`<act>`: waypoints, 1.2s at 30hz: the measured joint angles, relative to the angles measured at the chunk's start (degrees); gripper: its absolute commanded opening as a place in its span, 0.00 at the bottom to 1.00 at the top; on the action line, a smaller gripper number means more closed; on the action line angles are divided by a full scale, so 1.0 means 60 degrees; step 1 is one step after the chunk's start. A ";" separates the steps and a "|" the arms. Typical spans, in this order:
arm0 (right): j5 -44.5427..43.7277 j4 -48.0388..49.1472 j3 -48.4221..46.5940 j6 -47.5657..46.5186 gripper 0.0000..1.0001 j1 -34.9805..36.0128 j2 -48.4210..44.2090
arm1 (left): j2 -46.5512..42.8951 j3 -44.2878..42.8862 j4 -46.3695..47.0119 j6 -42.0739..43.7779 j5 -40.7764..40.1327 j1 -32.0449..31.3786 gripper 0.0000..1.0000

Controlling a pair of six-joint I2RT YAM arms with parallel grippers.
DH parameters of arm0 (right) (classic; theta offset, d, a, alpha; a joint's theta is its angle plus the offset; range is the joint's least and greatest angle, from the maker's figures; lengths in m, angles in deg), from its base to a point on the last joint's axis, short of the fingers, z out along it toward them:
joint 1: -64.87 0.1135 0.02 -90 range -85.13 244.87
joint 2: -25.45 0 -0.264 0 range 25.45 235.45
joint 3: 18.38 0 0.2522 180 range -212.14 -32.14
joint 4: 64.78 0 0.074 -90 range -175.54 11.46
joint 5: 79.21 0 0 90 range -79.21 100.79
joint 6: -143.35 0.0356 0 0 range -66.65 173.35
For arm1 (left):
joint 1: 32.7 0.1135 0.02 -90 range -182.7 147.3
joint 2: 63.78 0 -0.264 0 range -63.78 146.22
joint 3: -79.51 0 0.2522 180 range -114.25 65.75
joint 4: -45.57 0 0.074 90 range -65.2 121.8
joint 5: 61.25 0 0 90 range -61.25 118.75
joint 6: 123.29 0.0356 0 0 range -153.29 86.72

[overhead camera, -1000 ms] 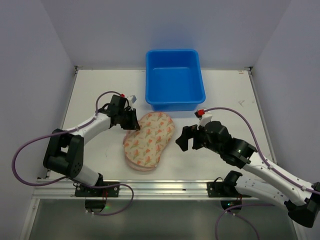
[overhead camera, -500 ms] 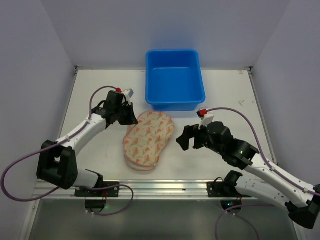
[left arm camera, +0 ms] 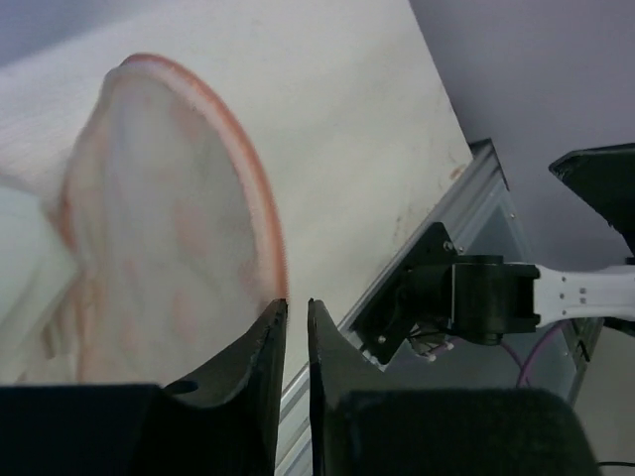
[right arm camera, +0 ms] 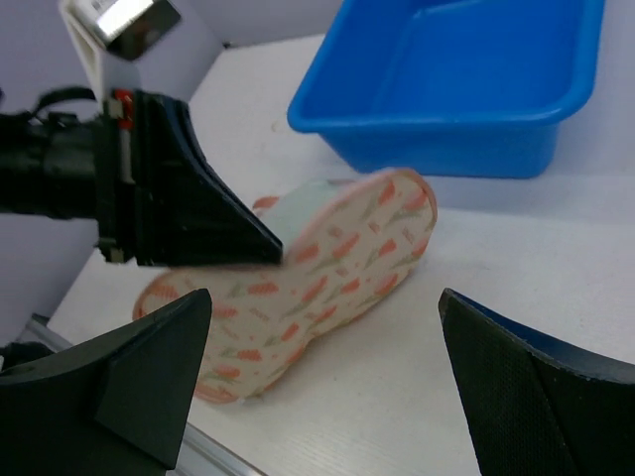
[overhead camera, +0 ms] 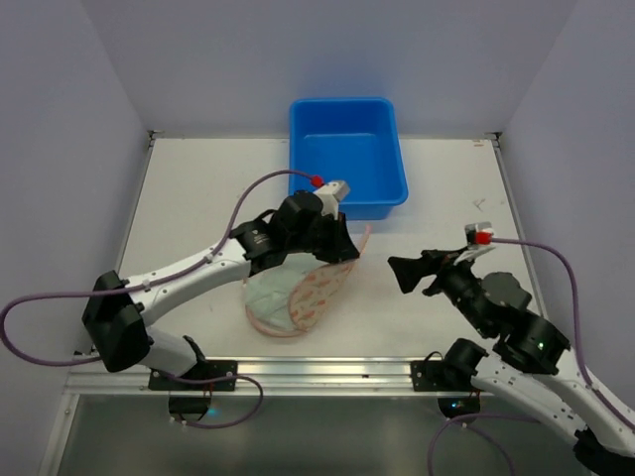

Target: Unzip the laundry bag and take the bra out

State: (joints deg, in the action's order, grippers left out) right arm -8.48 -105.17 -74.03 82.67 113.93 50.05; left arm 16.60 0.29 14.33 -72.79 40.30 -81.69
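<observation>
My left arm reaches across the bench [overhead camera: 198, 178] from 8 o'clock. Its tool [left arm camera: 296, 312] is narrow, the fingers [left arm camera: 263, 347] almost together and pinched on the pink edge of the laundry bag [overhead camera: 317, 286]. The bag lies at 6 o'clock from the blue tub [overhead camera: 294, 149], near it but apart. The bag's printed top flap is raised at the tub end and tilts toward 3 o'clock, and the near lobe rests flat on the bench. In the open gap on the 9 o'clock side sits pale greenish fabric, the bra [overhead camera: 263, 293] as far as I can tell, inside the bag. My right tool [overhead camera: 405, 275] hangs at 3 o'clock from the bag, well apart from it. Its fingers [right arm camera: 149, 367] are spread wide, it holds nothing, and it points at the bag.
</observation>
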 measured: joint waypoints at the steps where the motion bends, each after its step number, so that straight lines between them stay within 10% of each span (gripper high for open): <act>1: -0.0215 -0.0011 0.0058 -0.0004 0.99 0.0000 -0.0466 | 0.0284 -0.0197 0.0186 -0.0131 -0.0011 -0.0335 0.24; 11: -0.1122 -0.0270 0.0295 -0.0084 0.99 -0.0011 -0.2816 | 0.2903 -0.1548 0.1071 -0.0721 -0.0896 -0.2652 0.95; 18: -0.0754 -0.0368 0.0342 -0.0215 0.99 -0.0015 -0.2382 | 0.2452 -0.1665 0.0579 -0.0557 -0.1942 -0.2091 1.00; 36: 0.2328 0.1636 -0.1617 0.0259 0.98 -0.0590 0.8586 | -0.2914 0.2339 -0.1104 0.1271 -0.2069 0.7206 1.00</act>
State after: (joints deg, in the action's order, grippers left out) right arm 5.49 -95.36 -83.73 84.22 110.39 101.57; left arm -0.88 14.33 7.71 -65.16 27.89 -38.46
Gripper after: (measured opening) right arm 0.982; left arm 0.997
